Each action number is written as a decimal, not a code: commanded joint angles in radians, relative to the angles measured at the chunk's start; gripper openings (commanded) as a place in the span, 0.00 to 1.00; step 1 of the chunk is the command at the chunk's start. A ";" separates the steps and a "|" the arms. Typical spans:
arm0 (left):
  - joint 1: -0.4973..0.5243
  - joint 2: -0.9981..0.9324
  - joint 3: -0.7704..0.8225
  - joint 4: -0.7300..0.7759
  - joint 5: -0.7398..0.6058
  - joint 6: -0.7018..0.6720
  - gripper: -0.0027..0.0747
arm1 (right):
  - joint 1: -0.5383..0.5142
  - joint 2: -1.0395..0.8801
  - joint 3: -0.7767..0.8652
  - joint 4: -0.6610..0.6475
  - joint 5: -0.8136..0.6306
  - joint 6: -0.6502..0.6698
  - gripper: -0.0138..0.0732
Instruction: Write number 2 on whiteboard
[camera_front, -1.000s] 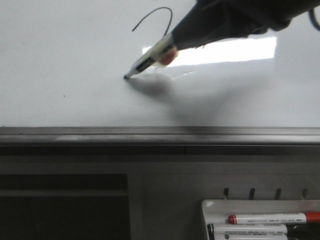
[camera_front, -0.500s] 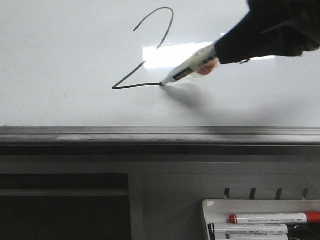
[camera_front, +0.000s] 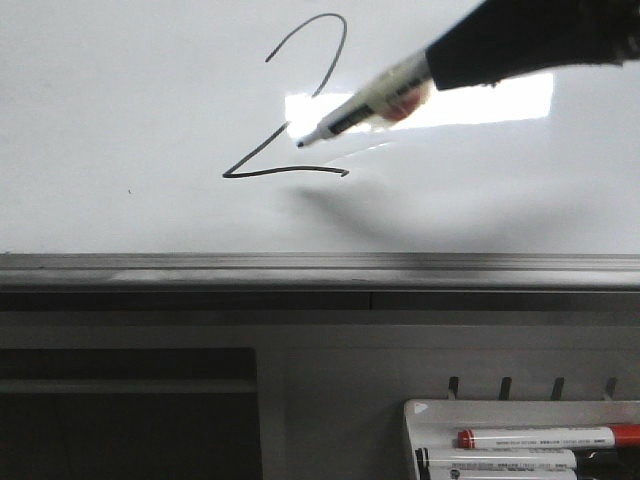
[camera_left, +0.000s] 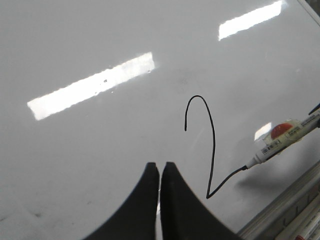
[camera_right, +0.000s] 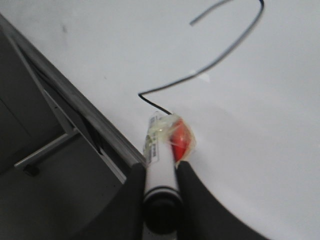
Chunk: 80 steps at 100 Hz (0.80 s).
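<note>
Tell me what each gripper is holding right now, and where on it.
The right gripper clamps the marker near its rear end, tip free. The left gripper is shut on nothing.

Office or classroom: a whiteboard (camera_front: 120, 120) above a marker tray (camera_front: 425, 412).

The front camera faces the whiteboard (camera_front: 120, 110) squarely from close by. Each wrist camera looks past its own tool onto it; all three share the number 2 (camera_front: 290, 110) and the marker (camera_front: 365, 105).
</note>
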 joint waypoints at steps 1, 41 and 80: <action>-0.003 0.005 -0.031 0.036 -0.105 -0.012 0.05 | 0.020 -0.011 -0.084 -0.032 0.042 -0.007 0.08; -0.060 0.242 -0.029 0.159 -0.185 -0.012 0.51 | 0.162 0.133 -0.279 -0.155 0.148 -0.007 0.08; -0.060 0.384 -0.035 0.215 -0.240 -0.010 0.51 | 0.207 0.168 -0.319 -0.157 0.170 -0.007 0.08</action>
